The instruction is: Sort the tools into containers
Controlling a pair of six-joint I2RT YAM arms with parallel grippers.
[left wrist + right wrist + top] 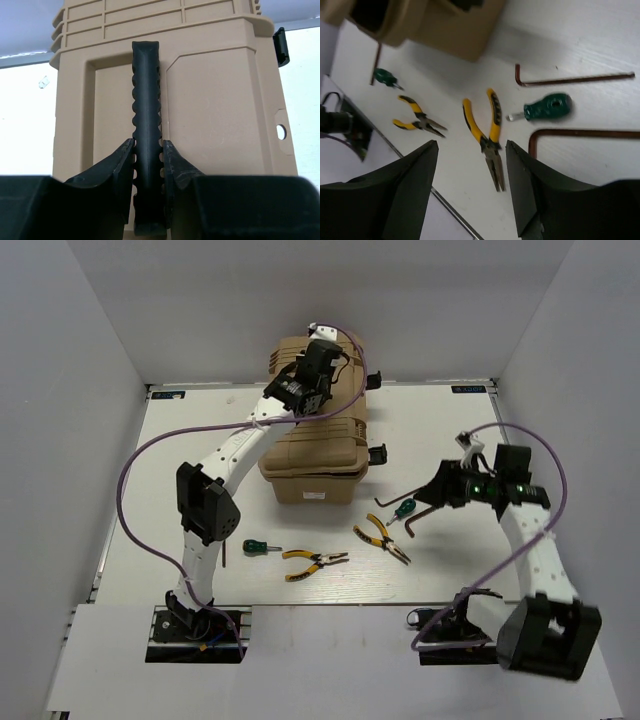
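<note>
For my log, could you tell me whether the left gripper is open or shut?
Shut. The left gripper clamps the black handle of the toolbox.

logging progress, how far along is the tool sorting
Nothing shows as sorted yet. In hand: the left gripper is shut on the toolbox handle; the right gripper hangs open, aimed at one pair of pliers. Left: both pliers, both green screwdrivers and the hex keys all lie on the table.
</note>
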